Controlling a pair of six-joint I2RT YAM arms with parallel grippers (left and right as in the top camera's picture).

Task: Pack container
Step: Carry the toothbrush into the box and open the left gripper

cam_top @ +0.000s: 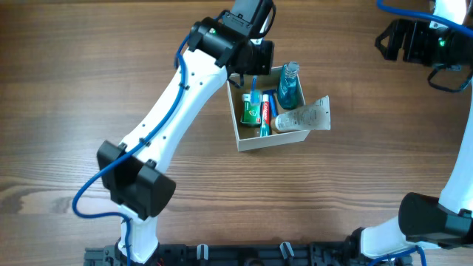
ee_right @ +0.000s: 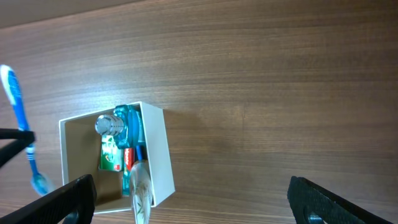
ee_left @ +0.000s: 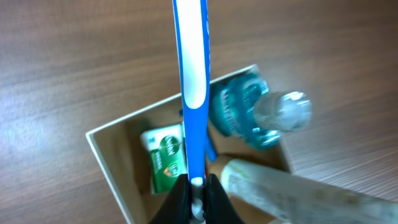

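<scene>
The container (cam_top: 244, 140), a small white-walled box with tan inside, sits mid-table. It holds a green toothpaste box (cam_top: 250, 109), a red toothpaste tube (cam_top: 265, 112), a blue mouthwash bottle (cam_top: 288, 87) and a pale tube (cam_top: 304, 117) leaning over its right wall. My left gripper (ee_left: 197, 186) is shut on a blue and white toothbrush (ee_left: 191, 68) and holds it above the container's far left corner. The toothbrush also shows in the right wrist view (ee_right: 22, 130). My right gripper (ee_right: 189, 196) is open and empty, far right and high above the table.
The wooden table (cam_top: 74, 66) surrounds the container. The left arm (cam_top: 177, 103) reaches across from the front left. The right arm (cam_top: 421, 41) is at the back right corner.
</scene>
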